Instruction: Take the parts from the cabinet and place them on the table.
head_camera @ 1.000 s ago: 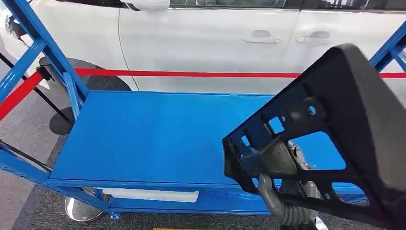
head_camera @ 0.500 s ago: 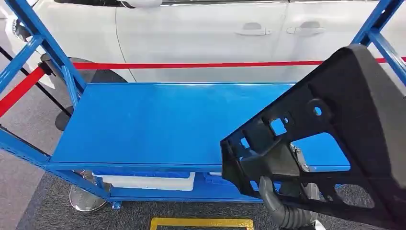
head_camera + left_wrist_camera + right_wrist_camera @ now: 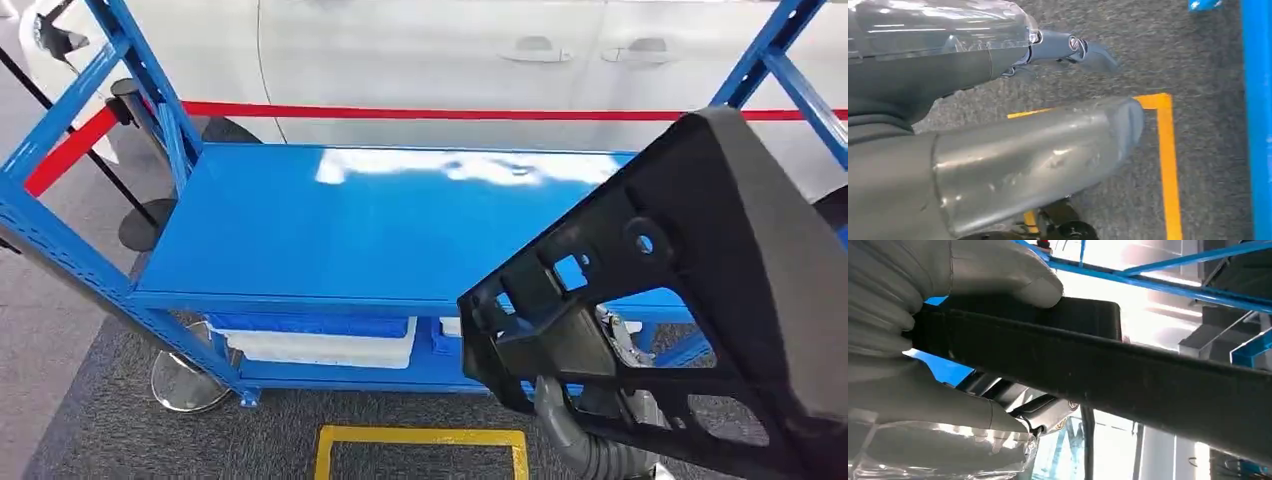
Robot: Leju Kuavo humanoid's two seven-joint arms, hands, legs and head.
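Right hand: the right hand (image 3: 590, 385) sits low at the near right of the head view and grips the black part; in the right wrist view the thick grey thumb (image 3: 998, 275) presses on one face of the part's edge and the rest of the hand (image 3: 923, 405) wraps the other side.
Black part: a large black plastic part (image 3: 700, 270) with cut-out openings, held up tilted in front of the table's near right corner, off the surface.
Left hand: the left hand (image 3: 998, 115) hangs over the grey carpet with nothing in it; the thumb (image 3: 1058, 150) and the darker fingers (image 3: 1073, 50) lie apart.
Floor: grey carpet with a yellow taped rectangle (image 3: 420, 445) just before the table.
Table: blue metal table (image 3: 330, 230) with a bare glossy top; a lower shelf carries a white and blue bin (image 3: 320, 340).
Far side: a red barrier tape (image 3: 420, 112) runs behind the table, and beyond it stands a white car (image 3: 420, 55).
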